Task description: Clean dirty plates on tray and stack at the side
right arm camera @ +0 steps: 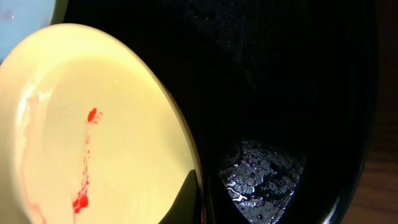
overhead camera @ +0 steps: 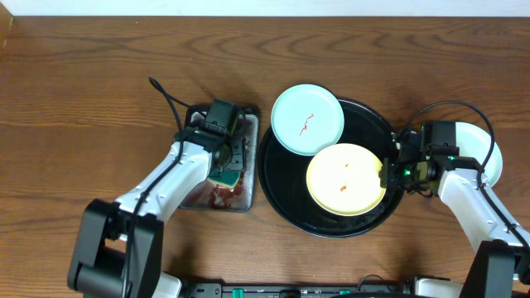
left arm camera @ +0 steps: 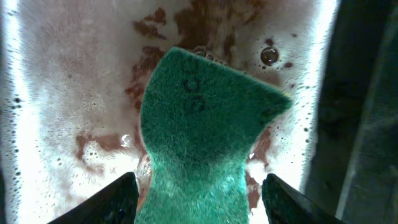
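Overhead, on the brown bench (overhead camera: 99, 74): one round black tray (overhead camera: 281, 199), centre-right. One mint plate (overhead camera: 307, 120), red squiggle, lying on the tray's far-left rim. One yellow plate (overhead camera: 345, 179), red spots, inside the tray at its right. One pale plate (overhead camera: 487, 157) on the bench right of the tray, partly under the right arm. One small metal tray (overhead camera: 217, 197), reddish stains, just left of the black tray. Left hand (overhead camera: 229, 165) over it with a green sponge (overhead camera: 224, 178). Right hand (overhead camera: 389, 171) at the yellow plate's right edge.

Left wrist: sponge lying on foamy, red-stained metal, between two fingers (left arm camera: 115, 199) set moderately wide; whether they pinch it, cannot tell.

Right wrist: right hand narrow, closed on the yellow plate's rim, with wet black tray beside it.
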Tool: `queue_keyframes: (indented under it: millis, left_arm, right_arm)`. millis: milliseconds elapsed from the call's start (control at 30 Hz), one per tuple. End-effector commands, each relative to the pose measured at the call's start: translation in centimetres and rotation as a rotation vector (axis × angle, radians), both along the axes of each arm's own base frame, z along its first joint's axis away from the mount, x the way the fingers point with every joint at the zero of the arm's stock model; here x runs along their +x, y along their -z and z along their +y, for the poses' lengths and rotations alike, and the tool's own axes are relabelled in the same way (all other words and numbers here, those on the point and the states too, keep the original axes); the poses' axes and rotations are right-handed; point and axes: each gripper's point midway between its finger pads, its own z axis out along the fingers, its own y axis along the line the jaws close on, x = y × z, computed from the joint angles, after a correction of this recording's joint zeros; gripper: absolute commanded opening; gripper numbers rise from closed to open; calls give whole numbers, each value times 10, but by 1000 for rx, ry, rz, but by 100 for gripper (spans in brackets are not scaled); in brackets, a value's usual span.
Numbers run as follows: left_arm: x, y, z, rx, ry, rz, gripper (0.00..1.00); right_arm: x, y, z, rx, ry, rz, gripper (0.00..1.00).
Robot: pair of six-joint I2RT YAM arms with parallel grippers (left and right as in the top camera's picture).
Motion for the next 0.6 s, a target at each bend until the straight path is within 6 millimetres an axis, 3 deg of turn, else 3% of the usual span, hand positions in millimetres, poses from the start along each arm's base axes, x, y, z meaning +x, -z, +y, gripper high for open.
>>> queue_keyframes:
  millis: [0,167,267,400,567]
  left_arm:
    - [-2,12,3,21,-1,31,61]
    - [-5,24,4,34,-1,66,33]
    - [-5,25,4,35,-1,69,29]
    - [-6,25,4,35,-1,71,12]
    - [-11,30,6,41,-1,87,7]
  right_arm:
    - [-1,1,2,3,-2,2,1]
    - [-1,1,2,3,-2,2,1]
    - [-1,1,2,3,-2,2,1]
    - [-1,1,2,3,-2,2,1]
    - [-1,1,2,3,-2,2,1]
